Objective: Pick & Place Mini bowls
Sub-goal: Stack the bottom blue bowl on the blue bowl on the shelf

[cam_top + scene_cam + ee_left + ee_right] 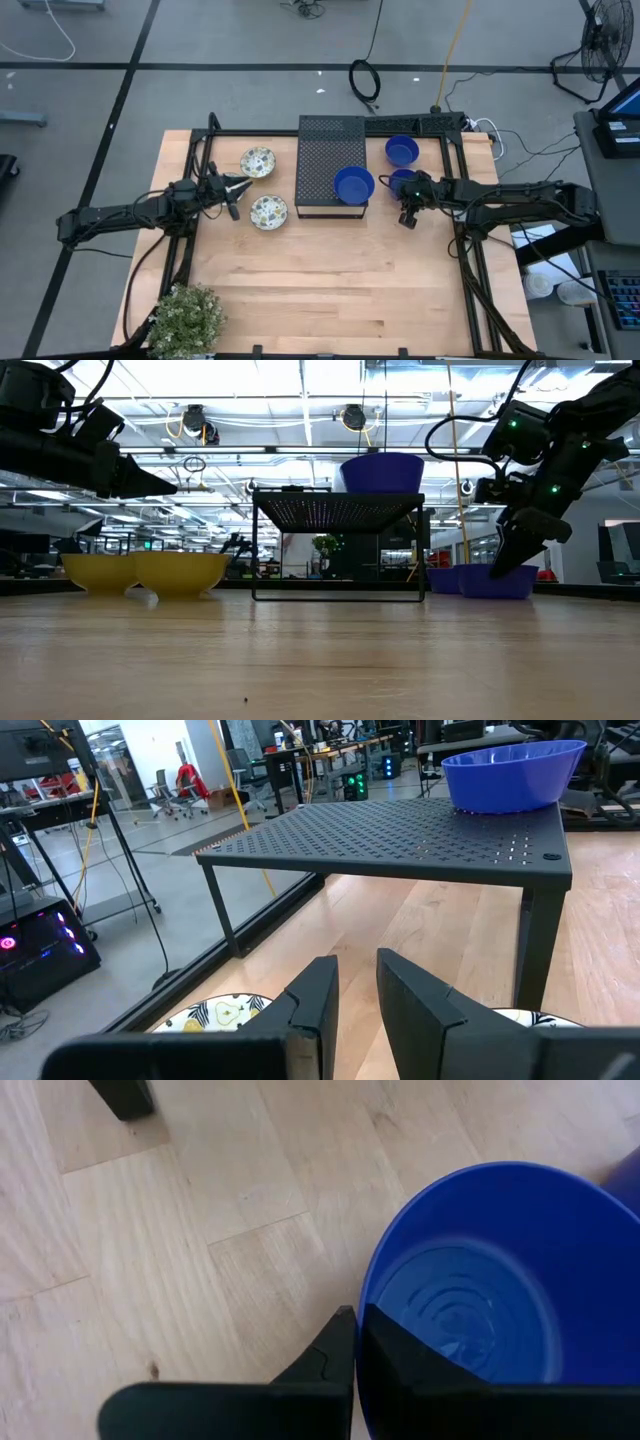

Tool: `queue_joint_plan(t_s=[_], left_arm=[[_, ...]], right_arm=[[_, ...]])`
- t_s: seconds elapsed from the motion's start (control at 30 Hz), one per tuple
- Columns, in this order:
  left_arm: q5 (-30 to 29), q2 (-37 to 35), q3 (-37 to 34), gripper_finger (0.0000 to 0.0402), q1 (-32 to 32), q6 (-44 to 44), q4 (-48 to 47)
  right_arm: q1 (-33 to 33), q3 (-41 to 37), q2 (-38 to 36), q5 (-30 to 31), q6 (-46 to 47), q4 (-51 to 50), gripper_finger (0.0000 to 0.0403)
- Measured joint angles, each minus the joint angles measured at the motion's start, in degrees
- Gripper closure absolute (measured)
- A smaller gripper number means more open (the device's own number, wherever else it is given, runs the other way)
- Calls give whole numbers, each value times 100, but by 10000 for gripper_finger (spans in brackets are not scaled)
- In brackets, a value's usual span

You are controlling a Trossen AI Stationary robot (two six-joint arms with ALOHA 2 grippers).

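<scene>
A blue mini bowl (pixel 353 184) sits on the near right corner of the black perforated stand (pixel 325 150). A second blue bowl (pixel 401 150) rests on the table to the stand's right. Just nearer is a third (pixel 480 1300), with my right gripper (pixel 408 208) shut on its rim. Three cream floral bowls (pixel 257 161) (pixel 268 211) rest on the table left of the stand. My left gripper (pixel 236 190) hovers over them, level and narrowly open, with nothing between its fingers (pixel 400 1000). My right gripper holds the third blue bowl by its rim (pixel 362 1320), one finger inside the bowl and one outside. The fingers slant down from the table's right side. In the low view the bowl (pixel 497 582) sits upright with its base at table level; whether it is lifted does not show.
A potted plant (pixel 185 318) stands at the near left corner. Black frame rails (pixel 465 250) run along the table's left, right and far sides. The near half of the wooden table (pixel 330 290) is bare wood.
</scene>
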Motion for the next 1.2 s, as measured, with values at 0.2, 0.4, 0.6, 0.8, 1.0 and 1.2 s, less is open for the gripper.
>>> queue_joint_plan(t_s=[0.2,0.4,0.6,0.8,1.0,1.2], left_arm=[[0,1,-2,325,0,0,0],[0,0,0,325,2,0,0],[0,1,-1,325,0,-1,-1],[0,0,0,325,0,-1,0],[0,0,0,325,1,0,-1],[0,2,-1,325,1,0,-1]], right_arm=[[-2,0,0,-141,12,-2,401],[0,9,-2,-583,7,3,401],[0,9,-2,-597,11,2,401],[0,9,-2,-601,15,0,401],[0,9,-2,-603,17,-2,401],[0,9,-2,-623,19,-16,401]])
